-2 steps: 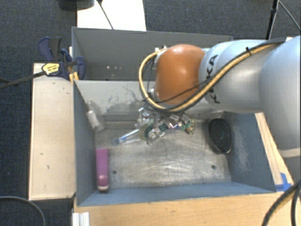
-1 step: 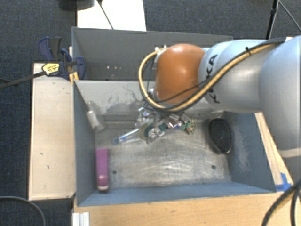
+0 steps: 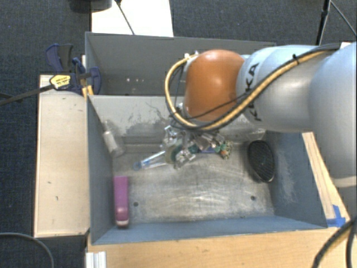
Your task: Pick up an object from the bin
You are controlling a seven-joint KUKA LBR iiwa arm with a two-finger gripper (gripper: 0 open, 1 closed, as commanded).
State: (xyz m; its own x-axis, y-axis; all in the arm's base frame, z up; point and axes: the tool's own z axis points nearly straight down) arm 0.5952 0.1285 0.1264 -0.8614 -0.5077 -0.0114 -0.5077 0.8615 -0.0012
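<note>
- Grey metal bin point(image 3: 212, 197) holds five loose things, lying apart and not heaped
- Hand point(image 3: 179, 149) is low over the bin floor, under the orange wrist cover; whether it is spread or pressed together cannot be told from this view
- Likeliest task thing: a pale blue, clear pen-like piece point(image 3: 149, 162), lying flat with one end just beside the hand and the rest running away toward the view's left; contact cannot be confirmed
- Small green-and-dark piece point(image 3: 222, 148) lies near the hand on the opposite side
- Black oval thing point(image 3: 261, 161) lies further out on that same side, by the bin wall
- Short grey cylinder point(image 3: 111, 139) and purple block point(image 3: 121, 199) lie well apart from the hand, toward the view's left wall
- Risk, as a judgement: the pen-like piece is slim and smooth, so a closing hand may catch only its tip and let it roll or swing out on lifting
- Risk: the hand is close to the floor; pressing lower could scrape metal or flick the green piece aside
</note>
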